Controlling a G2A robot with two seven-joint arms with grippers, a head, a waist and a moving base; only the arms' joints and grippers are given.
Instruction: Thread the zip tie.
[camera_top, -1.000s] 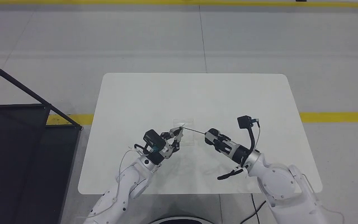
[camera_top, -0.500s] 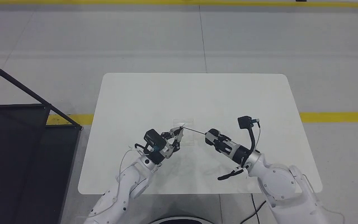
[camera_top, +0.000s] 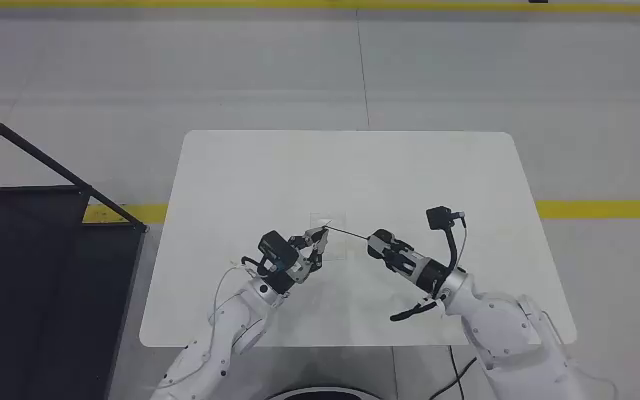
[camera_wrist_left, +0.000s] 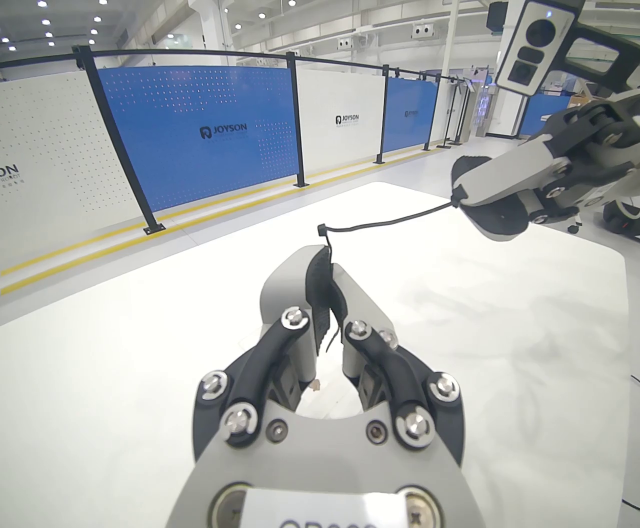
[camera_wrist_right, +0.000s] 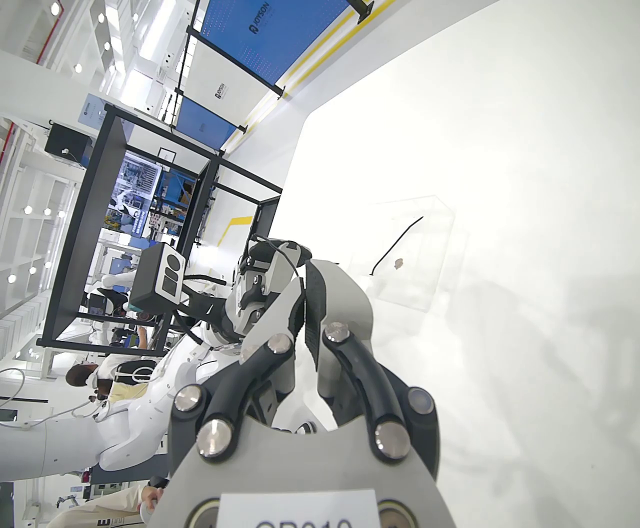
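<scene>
A thin black zip tie hangs in the air between my two grippers, above the middle of the white table. My left gripper is shut on the strap just below the square head, and a short end pokes out lower between its fingers. From the head the strap runs across to my right gripper, which is shut on its far end. In the top view the left gripper and the right gripper face each other, a short gap apart.
A clear plastic sheet lies on the table under the grippers with a second black zip tie and a small brown speck on it. A black frame stands off the table's left side.
</scene>
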